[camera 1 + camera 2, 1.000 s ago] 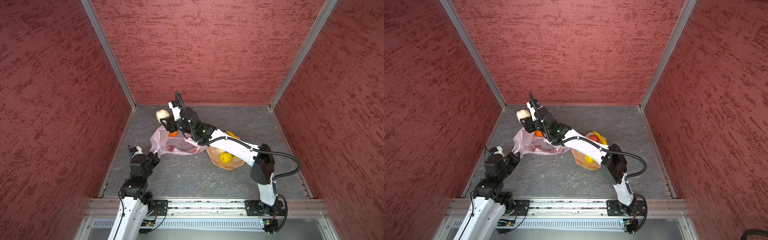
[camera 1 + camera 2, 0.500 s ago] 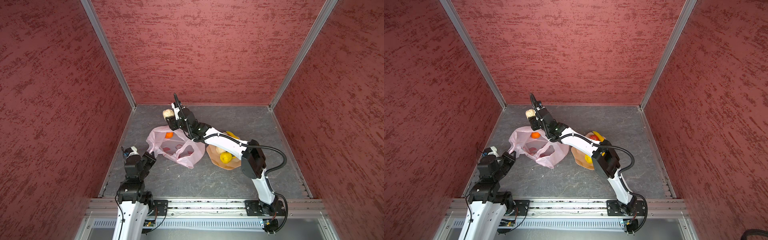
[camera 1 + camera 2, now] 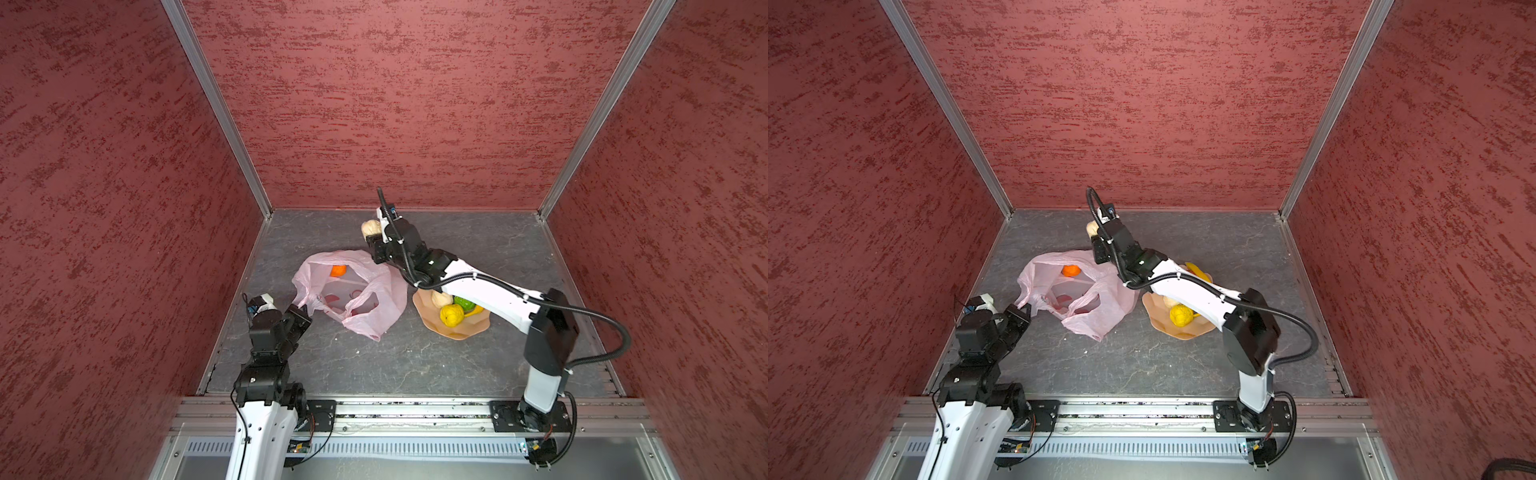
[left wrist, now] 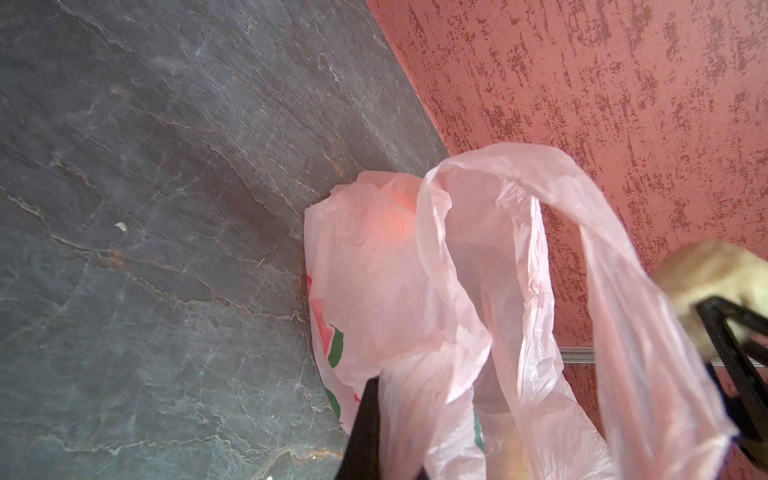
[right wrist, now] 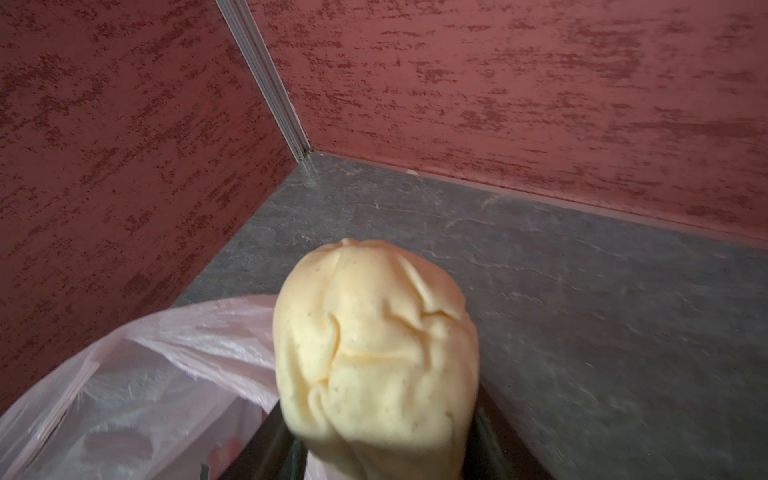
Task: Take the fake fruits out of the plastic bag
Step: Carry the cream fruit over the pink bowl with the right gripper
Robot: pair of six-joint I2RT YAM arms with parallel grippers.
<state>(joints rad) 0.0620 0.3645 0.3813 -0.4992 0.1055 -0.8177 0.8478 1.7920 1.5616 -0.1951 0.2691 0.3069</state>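
Top views first: against one second before, the right gripper (image 3: 372, 237) has come down and gone a little to the right. The bag, flatter then, is now spread open. In both top views this gripper (image 3: 1096, 239) carries the cream fruit (image 3: 370, 227) in the air beyond the bag's far edge. The fruit points toward the back wall (image 3: 395, 124). The bag lies on the grey floor (image 3: 415, 365) between the left gripper (image 3: 300, 311) and the plate (image 3: 457, 333), its long side running from one to the other. An orange fruit (image 3: 338, 270) sits inside at the far side. A bumpy yellow fruit (image 3: 451, 315) lies on the plate. The left gripper is closed on a bag handle at the near left corner.

Left wrist view: one black finger (image 4: 365, 428) presses on the pink film (image 4: 395, 291), and a handle loop rises from it. Its partner finger is hidden. The cream fruit (image 4: 715, 282) appears blurred at the side.

Right wrist view: the cream fruit (image 5: 374, 353) stands lengthwise out of the jaws. The dark fingers (image 5: 266, 449) are about half open and press it from both sides. The bag (image 5: 145, 374) is below.
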